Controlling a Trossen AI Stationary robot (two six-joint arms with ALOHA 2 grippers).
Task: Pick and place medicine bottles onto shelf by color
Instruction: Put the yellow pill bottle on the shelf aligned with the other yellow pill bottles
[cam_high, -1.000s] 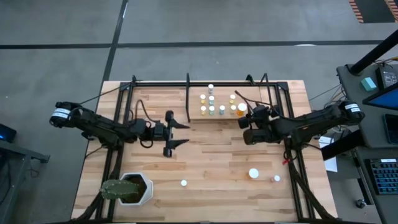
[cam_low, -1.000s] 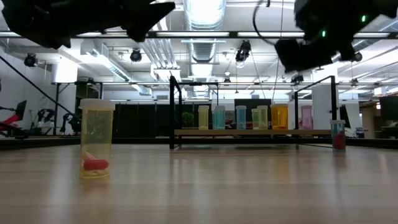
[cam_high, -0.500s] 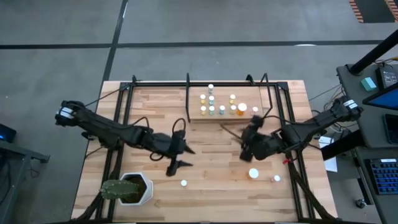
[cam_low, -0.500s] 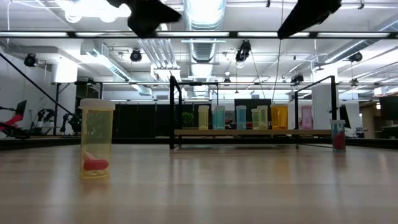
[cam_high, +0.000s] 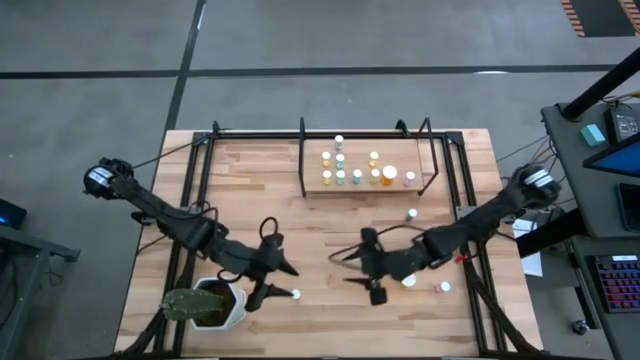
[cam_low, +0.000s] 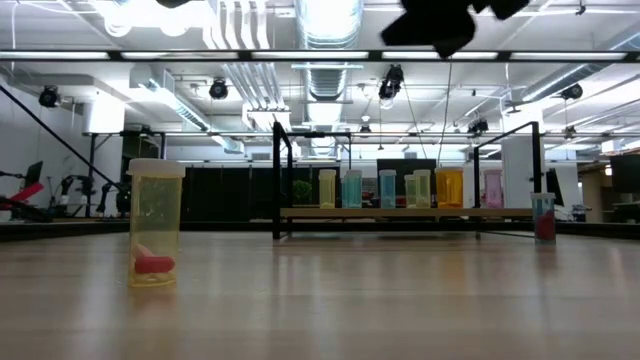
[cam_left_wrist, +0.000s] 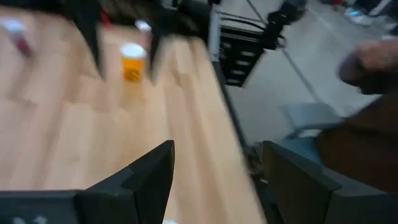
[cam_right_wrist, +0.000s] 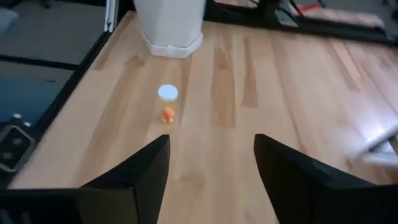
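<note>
About ten small pale-capped medicine bottles (cam_high: 357, 176) are grouped by colour on the light-wood, black-barred shelf (cam_high: 412, 152). The left gripper (cam_high: 274, 282), jaws open and empty, is held beside a stray yellowish bottle (cam_high: 296, 295), seemingly for pickup. The right gripper (cam_high: 372, 280), jaws apart and empty, is held near a wider orange bottle (cam_high: 408, 280). No legible labels are seen.

White hexagonal plant pot (cam_high: 222, 304) with green plant (cam_high: 190, 304) sits on butcher-block tabletop (cam_high: 330, 225), near front-left corner. Black metal frame (cam_high: 190, 200) stands on tabletop beside pot, matching bars on opposite side. Beyond tabletop's right edge: desk with keyboard (cam_high: 612, 290). Grey concrete floor (cam_high: 300, 60) surrounds tabletop. Overhead ducts (cam_low: 325, 30) and lights far behind tabletop.
</note>
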